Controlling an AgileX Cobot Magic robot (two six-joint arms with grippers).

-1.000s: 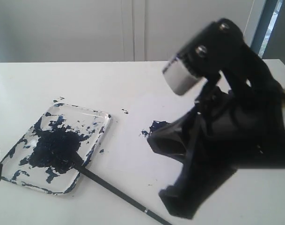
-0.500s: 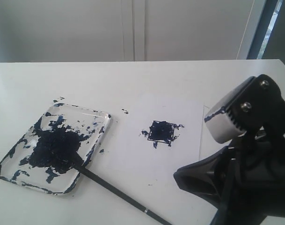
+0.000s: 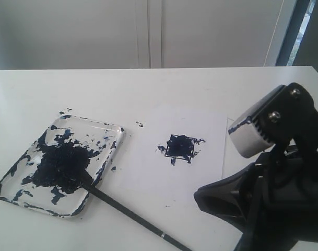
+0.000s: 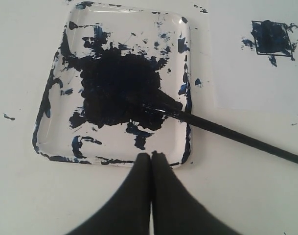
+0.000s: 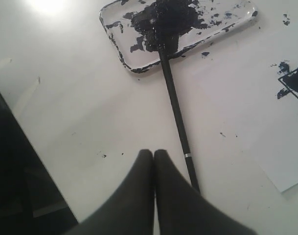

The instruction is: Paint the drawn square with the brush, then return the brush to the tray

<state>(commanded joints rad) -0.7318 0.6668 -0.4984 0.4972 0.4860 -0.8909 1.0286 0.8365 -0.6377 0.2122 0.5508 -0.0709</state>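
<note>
Brush (image 3: 122,208): tip laid in tray (image 3: 109,128)
Drawn square (image 3: 180,146): daubed blue-black
Left fingers (image 4: 141,170): closed, empty
Right fingers (image 5: 145,165): closed, empty

White table (image 3: 70,89): paint-blotched tray (image 3: 107,141), paper sheet (image 3: 200,130), brush (image 3: 127,214) handle, paint specks (image 3: 140,124)

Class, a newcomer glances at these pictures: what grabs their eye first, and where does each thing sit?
In the exterior view, the shallow clear rectangular tray, blotched dark blue-black, sits left on the white table. The long thin black brush lies with its tip in that blotch, handle slanting over the rim onto the table. Right of it, the small hand-drawn square on white paper is daubed blue-black.
</note>
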